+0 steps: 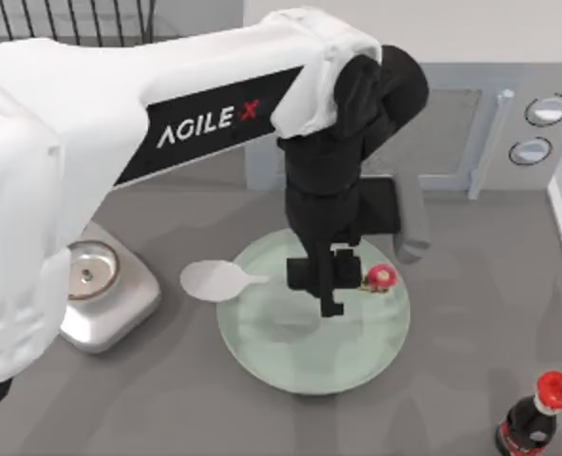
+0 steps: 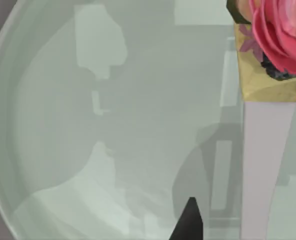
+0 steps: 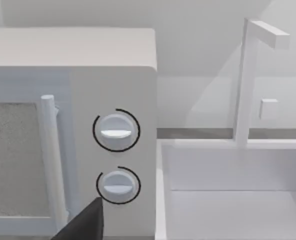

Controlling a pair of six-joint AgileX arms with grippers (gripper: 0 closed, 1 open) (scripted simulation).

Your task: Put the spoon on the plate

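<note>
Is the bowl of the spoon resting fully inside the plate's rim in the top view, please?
No, the spoon has its bowl out past the plate rim's left side, over the grey table.

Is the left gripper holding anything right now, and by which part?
The left gripper sits over the spoon handle above the plate; whether it grips the handle cannot be told.

A pale glossy green is being shown by the plate [image 1: 262, 342]. The spoon [image 1: 215, 280] is being seen as white, with a red-pink flower and gold at its handle's end. The bench [image 1: 452, 313] is being rendered grey; the bottle [image 1: 533, 418] dark, red-capped.
</note>
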